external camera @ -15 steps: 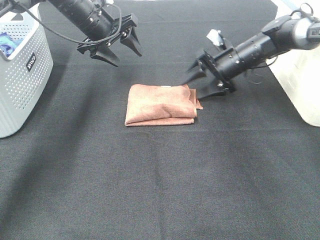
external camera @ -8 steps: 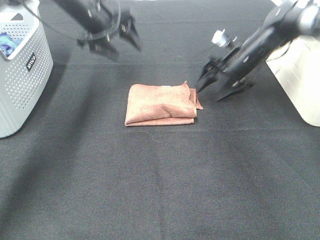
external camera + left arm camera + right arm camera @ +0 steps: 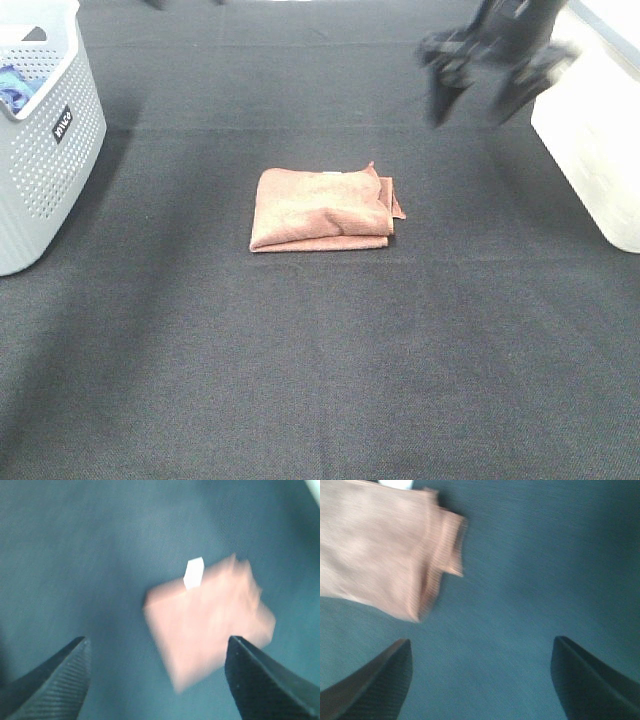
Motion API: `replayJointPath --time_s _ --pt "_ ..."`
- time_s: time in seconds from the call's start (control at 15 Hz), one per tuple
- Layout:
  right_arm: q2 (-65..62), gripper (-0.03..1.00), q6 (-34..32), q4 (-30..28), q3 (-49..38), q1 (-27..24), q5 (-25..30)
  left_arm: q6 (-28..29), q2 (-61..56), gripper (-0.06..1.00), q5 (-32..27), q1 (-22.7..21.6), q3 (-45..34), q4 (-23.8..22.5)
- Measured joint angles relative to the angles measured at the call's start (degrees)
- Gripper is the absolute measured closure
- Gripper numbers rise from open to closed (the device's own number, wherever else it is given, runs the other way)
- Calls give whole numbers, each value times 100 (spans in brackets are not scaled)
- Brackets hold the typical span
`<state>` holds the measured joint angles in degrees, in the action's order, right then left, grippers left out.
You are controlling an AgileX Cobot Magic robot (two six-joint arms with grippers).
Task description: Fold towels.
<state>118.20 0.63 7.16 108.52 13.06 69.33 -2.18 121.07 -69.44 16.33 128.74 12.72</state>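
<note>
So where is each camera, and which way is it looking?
Exterior high: mounted up high off the arms, looking down on the black table, the folded reddish-brown towel and a white perforated basket; only the right gripper shows, blurred.
Left wrist: on the left arm, looking down past its open left gripper at the towel.
Right wrist: on the right arm, looking down past its open gripper at one end of the towel.
Shared: all three views show the towel on the black table.

Towel (image 3: 320,208): soft matt napped cloth. Table cover (image 3: 320,360): dark matt woven fabric. Basket (image 3: 45,150): perforated matt plastic.
</note>
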Motion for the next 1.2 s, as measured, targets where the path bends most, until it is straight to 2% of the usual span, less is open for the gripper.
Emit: replayJointPath --time_s 0.07,0.13,0.33,0.47,0.53,0.73,0.93,1.2 --pt "-504 24 -109 -143 -493 0 0 80 -710 24 0 97 -968 -338" --pt "-504 24 -109 -143 -493 0 0 80 -710 24 0 97 -968 -338" --pt "-1770 24 -195 -229 -1914 0 11 510 -2080 24 0 103 -3140 -894" --pt "-2653 24 -195 -235 -2962 0 17 705 -3054 24 0 103 -4481 -1008" --pt "-3426 24 -195 -241 -3741 0 23 739 -3822 24 -6 103 -5426 -1020" --pt "-4939 24 -195 -241 -5208 0 -160 768 -5506 24 160 103 -7277 -1026" --pt "-6406 24 -195 -241 -6320 0 -252 773 -7191 24 206 103 -8698 -1026" --pt "-8520 24 -132 -241 -7271 0 -590 751 -9706 24 521 103 -9820 -1020"
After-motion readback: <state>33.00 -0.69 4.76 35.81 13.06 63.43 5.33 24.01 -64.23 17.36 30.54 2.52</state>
